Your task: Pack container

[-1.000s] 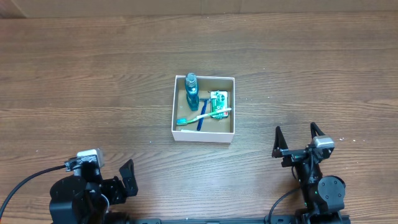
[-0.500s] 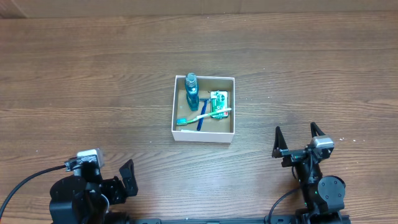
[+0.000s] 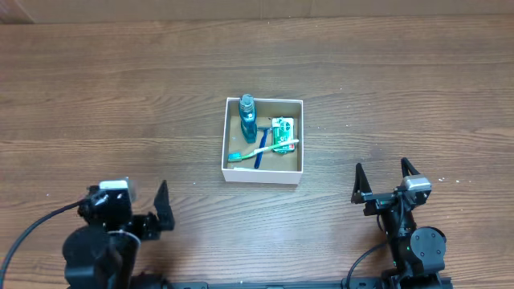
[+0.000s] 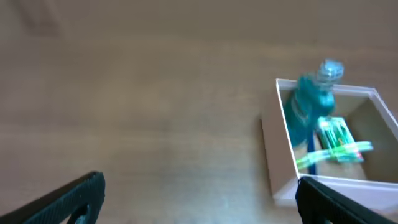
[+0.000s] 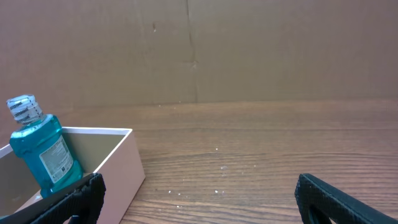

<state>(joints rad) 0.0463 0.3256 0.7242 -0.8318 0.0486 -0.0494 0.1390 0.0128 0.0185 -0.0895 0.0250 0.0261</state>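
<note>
The container [image 3: 263,176], a white-walled box with a brown floor, sits mid-table. In it stand a blue mouthwash bottle [image 3: 247,112], a toothbrush [image 3: 261,149] lying across a blue stick, and a green pack [image 3: 282,134]. My left gripper [image 3: 140,201] is open and empty at the near left, well away from the box. My right gripper [image 3: 382,178] is open and empty at the near right. The left wrist view is blurred and shows open jaws [image 4: 199,205], the container [image 4: 280,180] and the bottle [image 4: 308,106]. The right wrist view shows open jaws [image 5: 199,205], the container wall [image 5: 124,171] and the bottle [image 5: 43,149].
A brown cardboard wall [image 5: 186,56] stands along the table's far edge. Wood-grain tabletop [image 3: 120,96] surrounds the box on all sides.
My left arm has turned and shifted a little forward; its wrist view is blurred by motion. The right arm and the box contents have not moved.
</note>
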